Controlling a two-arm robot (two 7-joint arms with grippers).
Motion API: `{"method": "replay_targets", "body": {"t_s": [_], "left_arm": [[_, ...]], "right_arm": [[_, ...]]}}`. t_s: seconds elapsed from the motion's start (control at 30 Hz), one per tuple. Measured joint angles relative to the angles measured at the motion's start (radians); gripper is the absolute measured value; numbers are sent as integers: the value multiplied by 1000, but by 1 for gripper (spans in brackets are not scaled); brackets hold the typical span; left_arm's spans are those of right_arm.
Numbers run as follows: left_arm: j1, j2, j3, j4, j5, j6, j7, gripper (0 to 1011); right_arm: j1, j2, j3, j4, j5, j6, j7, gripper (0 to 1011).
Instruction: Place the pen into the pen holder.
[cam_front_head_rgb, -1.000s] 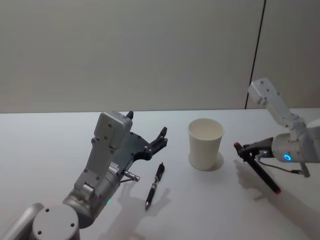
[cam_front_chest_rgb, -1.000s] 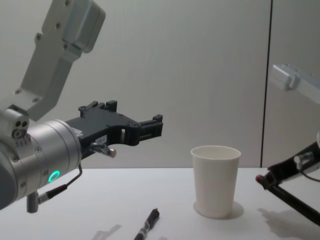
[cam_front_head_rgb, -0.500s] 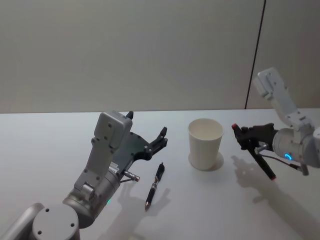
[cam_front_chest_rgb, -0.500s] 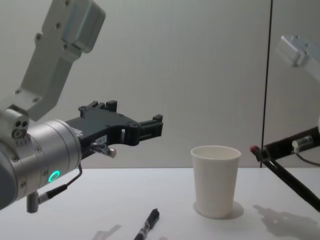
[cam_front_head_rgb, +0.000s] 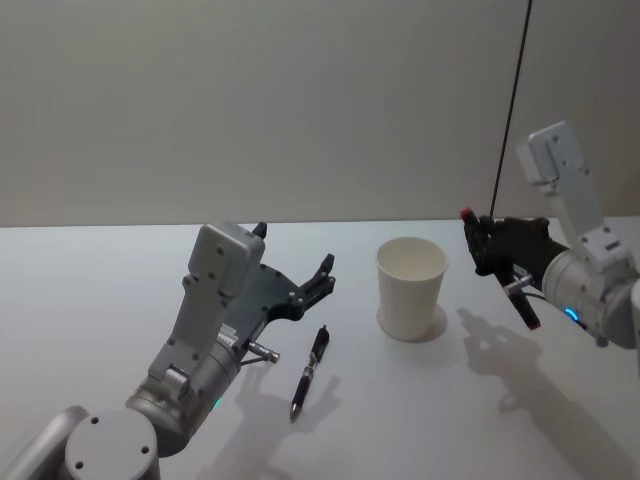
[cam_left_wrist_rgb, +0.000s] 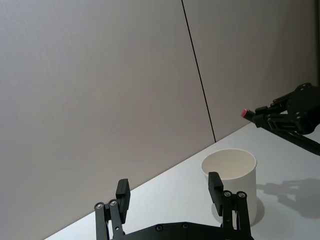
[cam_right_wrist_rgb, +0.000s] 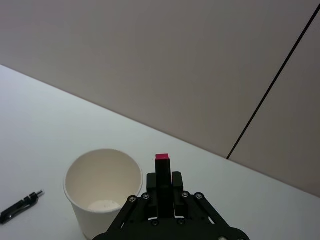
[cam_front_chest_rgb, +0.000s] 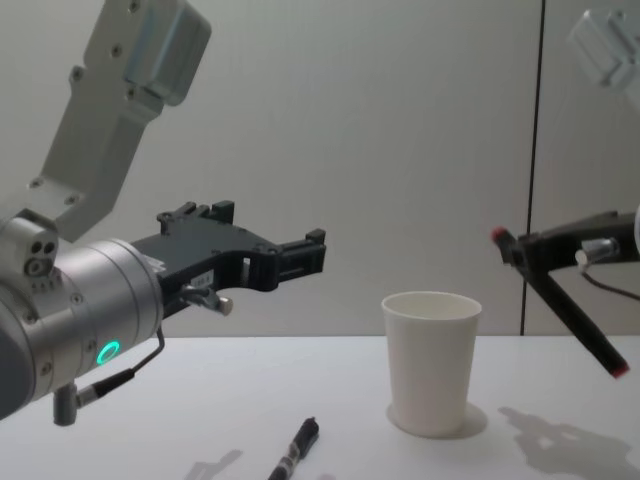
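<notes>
Right hand (cam_front_head_rgb: 485, 245) clamps the pen (cam_front_chest_rgb: 570, 310) aloft, outside and right of the pen holder (cam_front_head_rgb: 411, 290); left hand (cam_left_wrist_rgb: 169, 190) spread.

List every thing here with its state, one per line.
pen holder: upright on the table, empty.
red-tipped pen: held tilted in the air beside the pen holder.
black pen: lying on the table.
left gripper: open, above the table.
right gripper: shut on the red-tipped pen.
</notes>
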Motion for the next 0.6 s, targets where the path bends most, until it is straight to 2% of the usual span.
{"method": "replay_targets", "body": {"t_s": [0.3,0.43,0.6], "left_arm": [[0,0,0,0,0,0,0,1000],[0,0,0,0,0,0,0,1000],[0,0,0,0,0,0,0,1000]], "right_arm": [[-41,-1,-10,-36,-13,-158,-66,165],[-51,-3,-14,-40,-22,-211,-85,165],[-66,-10,-23,-40,-41,-327,-121,165]]}}
